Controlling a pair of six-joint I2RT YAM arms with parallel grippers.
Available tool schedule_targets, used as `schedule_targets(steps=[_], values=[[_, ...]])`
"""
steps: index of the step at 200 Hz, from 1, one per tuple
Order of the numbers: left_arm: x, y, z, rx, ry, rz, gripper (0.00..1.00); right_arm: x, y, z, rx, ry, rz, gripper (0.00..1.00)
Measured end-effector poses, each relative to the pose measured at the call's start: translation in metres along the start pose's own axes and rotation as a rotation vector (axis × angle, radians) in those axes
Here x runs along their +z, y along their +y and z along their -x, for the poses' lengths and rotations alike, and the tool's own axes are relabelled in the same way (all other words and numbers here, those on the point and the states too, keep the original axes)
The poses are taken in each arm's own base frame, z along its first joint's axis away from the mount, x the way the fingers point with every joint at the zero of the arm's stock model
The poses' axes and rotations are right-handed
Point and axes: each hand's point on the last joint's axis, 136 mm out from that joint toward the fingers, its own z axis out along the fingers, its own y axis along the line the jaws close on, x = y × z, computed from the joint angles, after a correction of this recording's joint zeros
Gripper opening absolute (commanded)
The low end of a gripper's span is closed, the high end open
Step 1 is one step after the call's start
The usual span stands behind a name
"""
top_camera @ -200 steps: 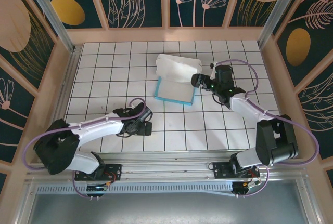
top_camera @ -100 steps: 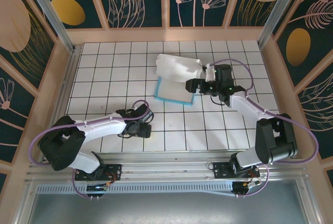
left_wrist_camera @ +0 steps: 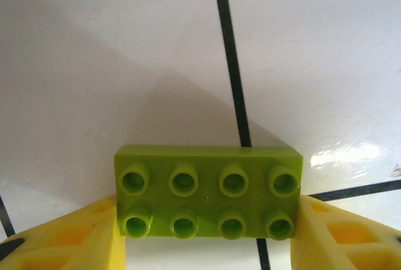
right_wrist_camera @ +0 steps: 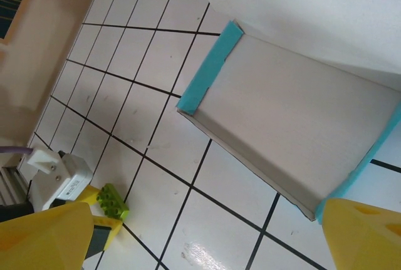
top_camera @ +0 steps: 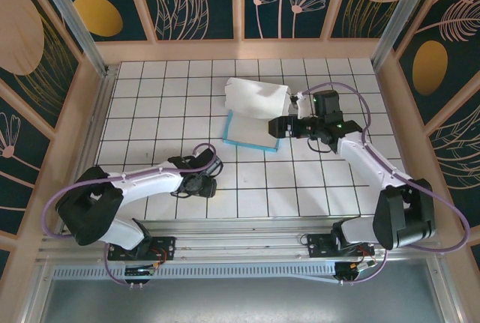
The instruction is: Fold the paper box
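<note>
My right gripper (top_camera: pixel 280 124) hangs just beside the right-hand edge of the thin white-and-turquoise paper box (top_camera: pixel 253 130), which lies on the white tiled table (top_camera: pixel 150 113) toward the far middle. Its shallow tray is face up and a large white flap (top_camera: pixel 255 98) rises over its far side. In my right wrist view the box (right_wrist_camera: pixel 294 119) sits ahead of my right gripper (right_wrist_camera: pixel 207 238), whose jaws are spread wide with nothing between them.

My left gripper (top_camera: pixel 206 186) is well apart from the box, near my own base, and is closed on a small lime-green studded plastic brick (left_wrist_camera: pixel 207 192), with a finger pressed against each end.

I judge the step in hand to be picking up the green brick with my left gripper. To take a turquoise side wall well I should come in low and straddle only that thin rim, then close softly — the card will crumple under a hard pinch. I should turn the wall along its crease, not drag it — nothing pins the box, so a sideways push would likely slide it over the tiles.
</note>
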Motion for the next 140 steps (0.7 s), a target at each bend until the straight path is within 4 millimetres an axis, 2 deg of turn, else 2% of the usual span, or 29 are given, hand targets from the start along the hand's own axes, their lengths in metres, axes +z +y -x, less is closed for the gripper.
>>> schedule_targets(steps=[18, 50, 65, 83, 111, 140], values=[[-0.013, -0.012, 0.022, 0.003, -0.035, -0.015, 0.44, -0.005, 0.001, 0.003, 0.008, -0.013, -0.013, 0.95], [-0.052, -0.056, 0.098, -0.014, -0.178, -0.08, 0.39, -0.022, 0.002, 0.017, 0.02, -0.081, -0.063, 0.96], [-0.059, -0.076, 0.129, -0.021, -0.224, -0.098, 0.38, -0.034, -0.003, 0.025, 0.036, -0.128, -0.105, 0.97], [-0.054, -0.097, 0.162, -0.026, -0.25, -0.091, 0.37, -0.054, -0.013, 0.037, 0.067, -0.199, -0.173, 0.98], [-0.032, -0.129, 0.211, -0.031, -0.282, -0.068, 0.38, -0.093, -0.023, 0.052, 0.094, -0.323, -0.255, 0.98], [-0.011, -0.141, 0.242, -0.032, -0.298, -0.046, 0.4, -0.12, -0.017, 0.057, 0.089, -0.411, -0.281, 0.98]])
